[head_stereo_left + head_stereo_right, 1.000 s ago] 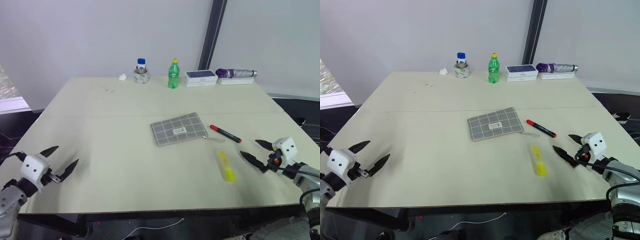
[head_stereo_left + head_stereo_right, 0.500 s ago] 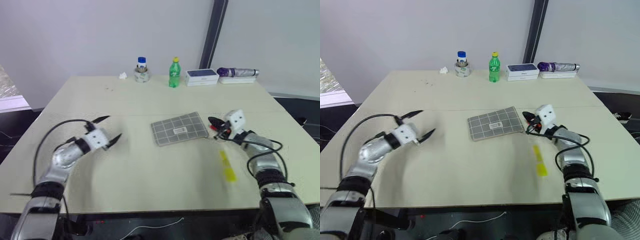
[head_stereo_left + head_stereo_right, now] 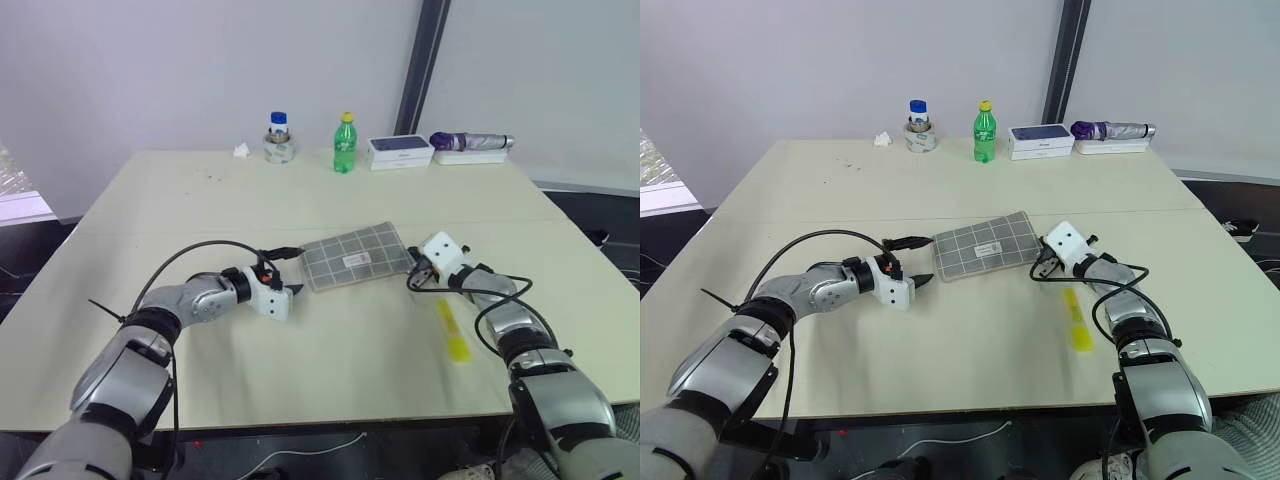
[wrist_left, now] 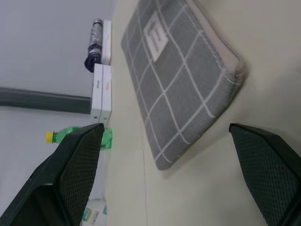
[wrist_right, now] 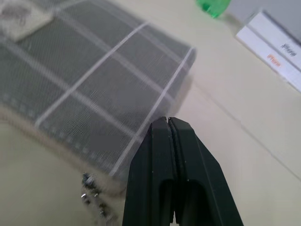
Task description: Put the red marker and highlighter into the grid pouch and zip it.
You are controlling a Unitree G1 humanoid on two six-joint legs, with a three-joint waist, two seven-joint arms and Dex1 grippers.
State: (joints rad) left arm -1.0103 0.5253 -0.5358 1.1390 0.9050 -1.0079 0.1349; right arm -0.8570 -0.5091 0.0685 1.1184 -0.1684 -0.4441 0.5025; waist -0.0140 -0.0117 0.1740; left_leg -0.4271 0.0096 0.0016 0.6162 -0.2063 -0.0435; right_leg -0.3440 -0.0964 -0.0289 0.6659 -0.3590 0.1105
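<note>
— On the table (image 3: pixel 200 200), where is the grid pouch (image 3: pixel 355 257) lying?
— Mid-table; the left wrist view is showing its corner between spread fingers (image 4: pixel 70 174).
— And the right gripper (image 5: pixel 168 126)?
— Pressed together at the pouch's zipper end, pinching nothing visible (the red marker is hidden now). Both arms are reaching inward, unlike before; the highlighter (image 3: pixel 452 330) is lying near the right forearm.

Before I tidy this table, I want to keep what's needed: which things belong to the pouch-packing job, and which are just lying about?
Job: grid pouch, highlighter.
Lying about: green bottle, white boxes, folded umbrella, blue-capped jar, crumpled tissue.
</note>
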